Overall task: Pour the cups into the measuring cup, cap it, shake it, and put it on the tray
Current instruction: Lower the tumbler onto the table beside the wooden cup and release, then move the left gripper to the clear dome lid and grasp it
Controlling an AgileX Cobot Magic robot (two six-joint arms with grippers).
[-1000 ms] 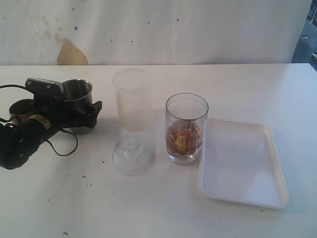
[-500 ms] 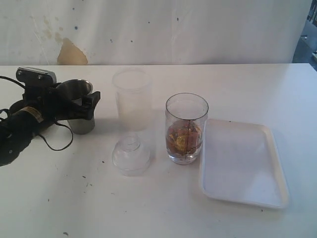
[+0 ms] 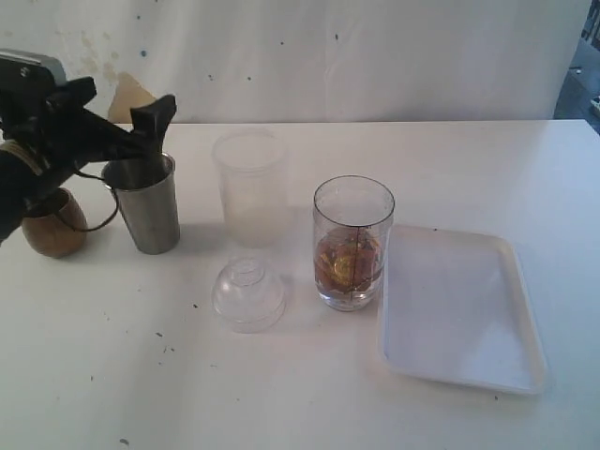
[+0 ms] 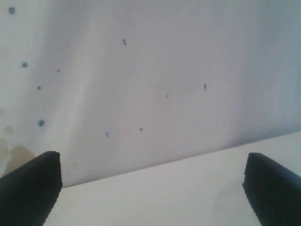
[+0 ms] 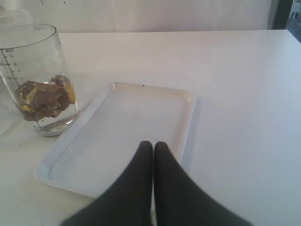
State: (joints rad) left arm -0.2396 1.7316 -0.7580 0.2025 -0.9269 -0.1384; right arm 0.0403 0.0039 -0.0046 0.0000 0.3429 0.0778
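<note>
In the exterior view, the wooden cup [image 3: 54,223], tumbler [image 3: 143,206], frosted cup [image 3: 249,187], lid [image 3: 247,294] and measuring cup [image 3: 352,242] crowd mid-frame with narrow gaps, the tray [image 3: 525,375] fills the lower right, and the table [image 3: 112,384] lies bare at lower left.

The measuring cup [image 3: 353,244] stands between the tumbler [image 3: 145,204] and the tray [image 3: 459,309].

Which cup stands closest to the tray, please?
The measuring cup, clear with brown pieces inside, right beside the tray; the frosted cup, steel tumbler and wooden cup stand farther off.
</note>
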